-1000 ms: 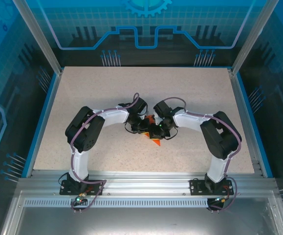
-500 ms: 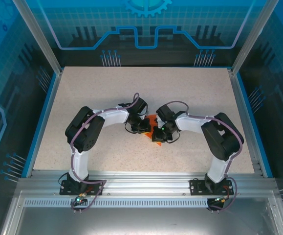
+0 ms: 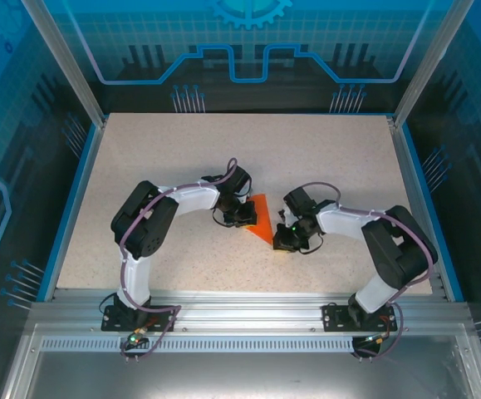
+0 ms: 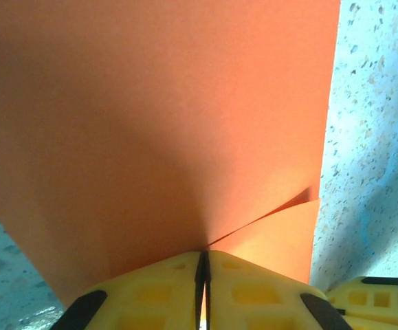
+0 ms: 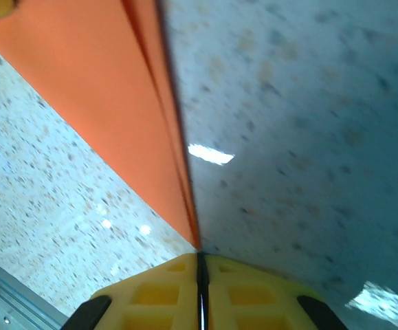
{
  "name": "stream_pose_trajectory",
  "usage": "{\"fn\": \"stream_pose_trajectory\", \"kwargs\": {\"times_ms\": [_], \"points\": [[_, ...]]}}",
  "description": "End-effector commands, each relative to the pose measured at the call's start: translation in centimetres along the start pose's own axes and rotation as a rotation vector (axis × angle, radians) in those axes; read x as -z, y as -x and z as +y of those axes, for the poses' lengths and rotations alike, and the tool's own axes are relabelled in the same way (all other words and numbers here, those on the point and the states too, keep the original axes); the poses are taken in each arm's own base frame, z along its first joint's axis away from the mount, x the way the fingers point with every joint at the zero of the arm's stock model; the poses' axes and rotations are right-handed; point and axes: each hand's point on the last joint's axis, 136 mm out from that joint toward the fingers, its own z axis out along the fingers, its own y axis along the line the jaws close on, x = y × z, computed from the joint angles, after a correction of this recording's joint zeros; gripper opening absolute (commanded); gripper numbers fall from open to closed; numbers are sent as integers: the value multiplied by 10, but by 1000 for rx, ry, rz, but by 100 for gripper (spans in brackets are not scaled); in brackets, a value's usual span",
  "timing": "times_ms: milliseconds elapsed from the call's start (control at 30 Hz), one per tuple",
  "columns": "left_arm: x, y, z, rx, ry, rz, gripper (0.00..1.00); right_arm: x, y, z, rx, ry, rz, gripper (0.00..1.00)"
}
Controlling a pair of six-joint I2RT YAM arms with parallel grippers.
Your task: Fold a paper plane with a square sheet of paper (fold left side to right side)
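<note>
Orange-red paper (image 3: 261, 218) is sitting mid-tabletop (image 3: 348, 158), folded into a narrow wedge with its sharp tip pointing toward the arms' bases. The left claw (image 3: 242, 218) is on the wedge's left edge. From the left wrist cam its yellow fingers (image 4: 150, 289) are pressed together with the paper (image 4: 157, 124) coming straight out of the seam, so it looks clamped on it, and one layer lifts a bit on the right. The right claw (image 3: 283, 241) is just beside the tip. Its wrist cam shows the fingers (image 5: 253, 292) together too, with the paper (image 5: 95, 89) point running right up to the seam. Can't tell if it's actually pinching it or only touching.
</note>
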Motion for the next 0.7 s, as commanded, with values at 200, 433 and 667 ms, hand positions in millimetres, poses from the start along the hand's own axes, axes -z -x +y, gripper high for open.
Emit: {"fn": "stream_pose_trajectory", "kwargs": {"times_ms": [200, 433, 667], "points": [[65, 14, -41, -50, -56, -100, 39, 52, 20, 24, 199, 7, -118, 35], [93, 9, -16, 29, -65, -173, 60, 51, 68, 52, 381, 28, -188, 56], [72, -12, 10, 121, -66, -144, 63, 25, 91, 53, 425, 98, -138, 57]]}}
